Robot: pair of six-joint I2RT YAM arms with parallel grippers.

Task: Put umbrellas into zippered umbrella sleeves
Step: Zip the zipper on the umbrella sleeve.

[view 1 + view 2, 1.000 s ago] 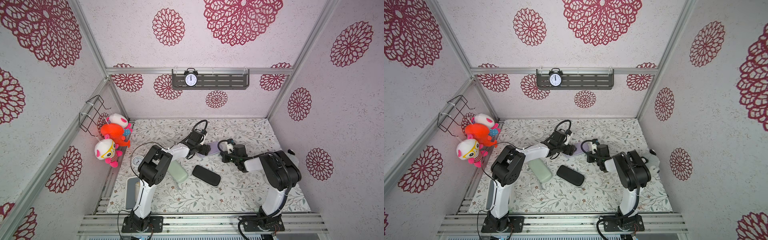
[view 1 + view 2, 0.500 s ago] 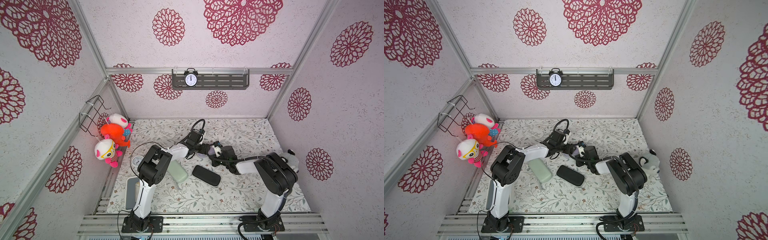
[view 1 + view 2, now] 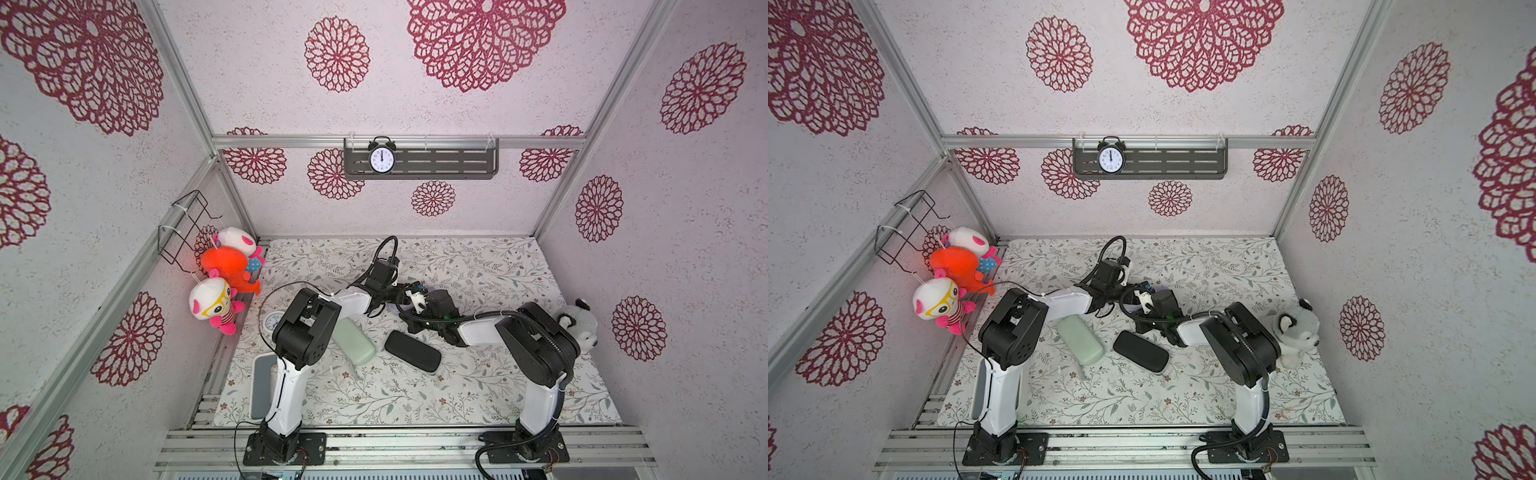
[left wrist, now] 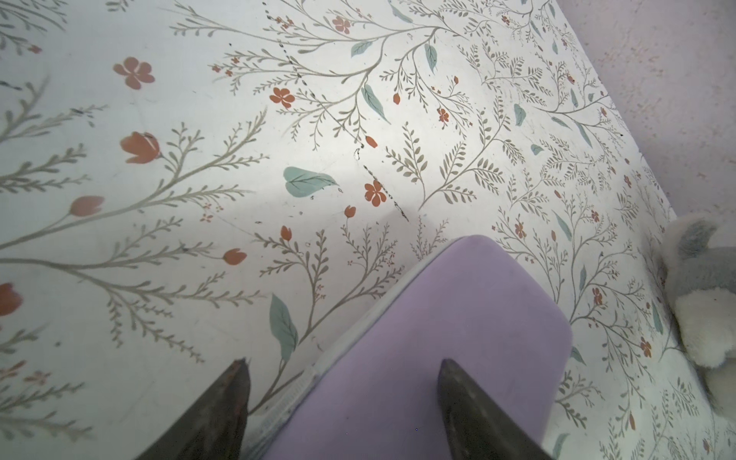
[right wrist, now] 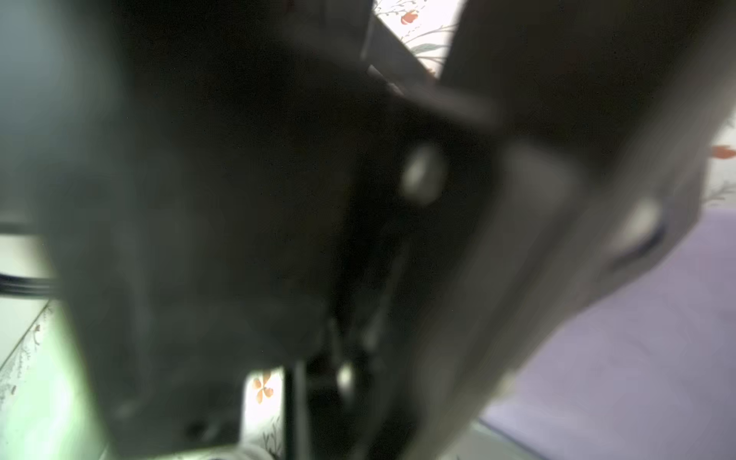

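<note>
A closed lilac sleeve [image 4: 438,338] lies on the floral mat, and my left gripper [image 4: 342,362] stands open across its zippered edge. One finger [image 4: 227,398] is over the mat, the other [image 4: 470,398] over the lilac shell. In both top views the two grippers meet mid-table and cover most of that sleeve. My right gripper [image 3: 422,297] is pressed close to the left gripper [image 3: 399,291]. Its wrist view is a dark blur with a lilac patch [image 5: 637,358]. A closed mint green sleeve [image 3: 353,340] and a closed black sleeve [image 3: 411,351] lie nearer the front. No umbrellas show.
A grey tray [image 3: 259,386] sits at the front left by the left arm's base, with a round dial [image 3: 272,322] behind it. A husky plush [image 3: 579,324] stands at the right edge. Plush toys [image 3: 220,291] hang on the left wall.
My right arm has swung left across the mat until its gripper meets the left gripper over the lilac sleeve. The left arm has barely moved.
</note>
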